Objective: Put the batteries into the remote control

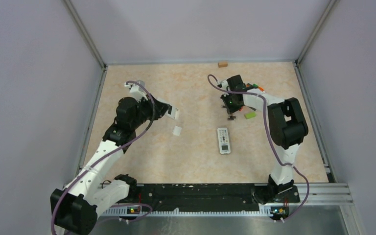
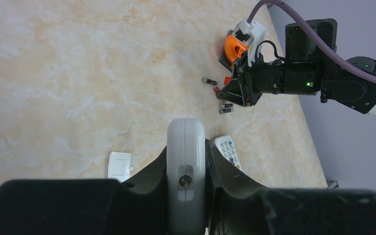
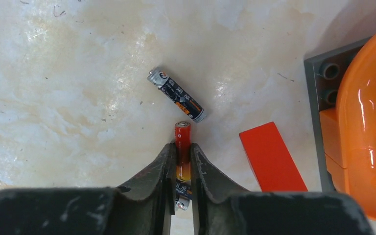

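Note:
My left gripper (image 2: 186,147) is shut on a white remote control (image 2: 185,166), held edge-on above the table; it also shows in the top view (image 1: 175,113). A second white remote with buttons (image 1: 223,140) lies flat mid-table. My right gripper (image 3: 182,147) is shut on a reddish battery (image 3: 182,137), low over the table at the back right (image 1: 231,113). A dark battery (image 3: 176,94) lies just ahead of it. Another battery (image 3: 182,193) lies under the jaws. In the left wrist view, loose batteries (image 2: 209,81) lie by the right gripper.
A white battery cover (image 1: 177,130) lies on the table near the left gripper. A red flat block (image 3: 271,156), a green block (image 1: 249,115) and an orange-and-grey toy (image 3: 362,122) sit beside the right gripper. A small wooden block (image 1: 222,63) lies at the back wall.

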